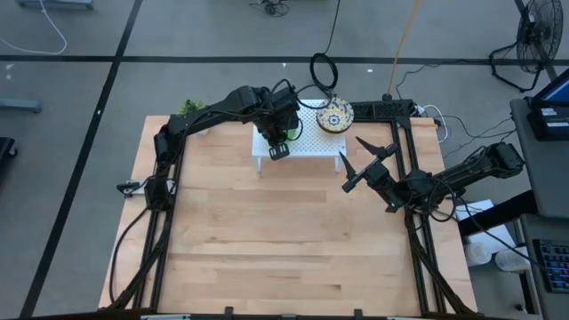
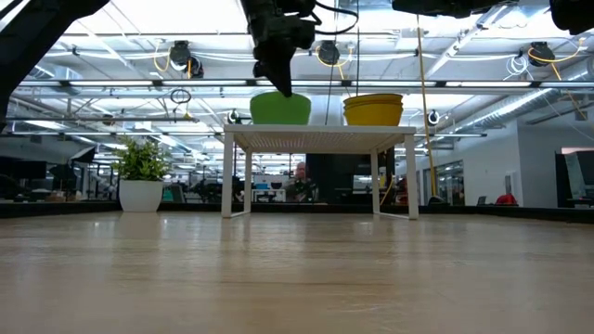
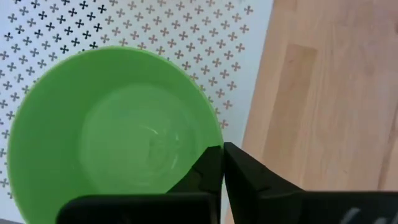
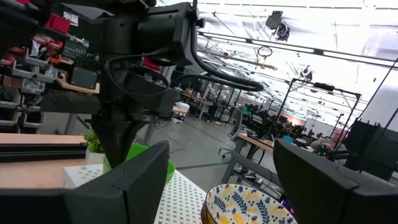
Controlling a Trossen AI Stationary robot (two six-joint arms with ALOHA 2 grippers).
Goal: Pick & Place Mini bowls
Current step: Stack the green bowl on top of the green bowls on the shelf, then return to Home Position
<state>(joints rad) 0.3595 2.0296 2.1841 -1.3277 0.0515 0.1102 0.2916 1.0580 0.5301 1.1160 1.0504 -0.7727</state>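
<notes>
Left wrist view is showing my left gripper (image 3: 221, 163) pinching the rim of the green bowl (image 3: 115, 130) on the white rack (image 1: 298, 142). I'm keeping the right gripper (image 1: 366, 163) waiting, fingers spread, just off the rack, where the yellow bowls (image 1: 335, 116) are stacked. I'm judging the thin rim grip risky: lifting fast could tilt or drop the bowl

Robotics lab — ceiling trusses (image 2: 464, 83), workbenches (image 4: 261, 146) behind.
</notes>
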